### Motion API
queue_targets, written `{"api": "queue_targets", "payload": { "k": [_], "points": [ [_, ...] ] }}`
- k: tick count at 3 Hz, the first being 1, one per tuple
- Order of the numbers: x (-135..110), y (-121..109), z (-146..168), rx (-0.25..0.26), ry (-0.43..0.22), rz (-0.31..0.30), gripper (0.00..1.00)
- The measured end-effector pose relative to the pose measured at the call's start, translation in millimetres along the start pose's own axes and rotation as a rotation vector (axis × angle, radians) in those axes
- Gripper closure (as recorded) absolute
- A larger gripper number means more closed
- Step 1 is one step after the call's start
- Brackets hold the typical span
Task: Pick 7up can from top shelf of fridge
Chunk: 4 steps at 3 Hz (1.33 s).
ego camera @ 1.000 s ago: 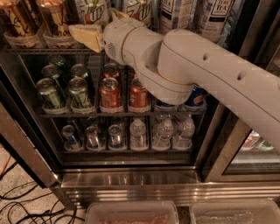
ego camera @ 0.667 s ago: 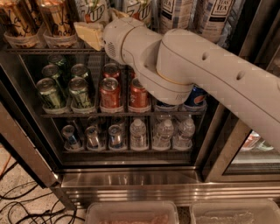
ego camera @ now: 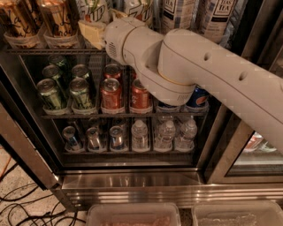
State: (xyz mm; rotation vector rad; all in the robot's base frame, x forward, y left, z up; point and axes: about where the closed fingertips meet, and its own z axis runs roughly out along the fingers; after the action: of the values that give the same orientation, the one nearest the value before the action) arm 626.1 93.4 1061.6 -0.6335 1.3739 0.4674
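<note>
Two 7up cans stand on the top shelf (ego camera: 40, 51) of the fridge (ego camera: 132, 181), cut off by the top edge of the view: the left 7up can (ego camera: 89, 8) and the right 7up can (ego camera: 140, 9). My gripper (ego camera: 93, 32) sits at the shelf's front edge, just below and in front of the left 7up can. My white wrist and arm (ego camera: 177, 62) cover the lower part of both cans and much of the shelf's front bar.
Brown-gold cans (ego camera: 57, 20) stand left of the 7up cans and white tea cans (ego camera: 216, 15) stand to the right. The rack below holds green cans (ego camera: 82, 90), red cans (ego camera: 110, 92) and blue cans (ego camera: 197, 98). Water bottles (ego camera: 139, 134) are lower. Clear bins (ego camera: 132, 215) and cables (ego camera: 26, 207) are on the floor.
My gripper has closed almost fully and has hardly moved. The cans have not moved.
</note>
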Motion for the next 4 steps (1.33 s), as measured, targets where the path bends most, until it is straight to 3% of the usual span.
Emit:
{"api": "queue_targets", "payload": {
  "k": [1, 2, 4],
  "points": [
    [0.0, 0.0, 0.0, 0.0, 0.0, 0.0, 1.0],
    [-0.1, 0.0, 0.0, 0.0, 0.0, 0.0, 1.0],
    [-24.9, -0.5, -5.9, -0.015, -0.072, -0.04, 1.0]
  ]
}}
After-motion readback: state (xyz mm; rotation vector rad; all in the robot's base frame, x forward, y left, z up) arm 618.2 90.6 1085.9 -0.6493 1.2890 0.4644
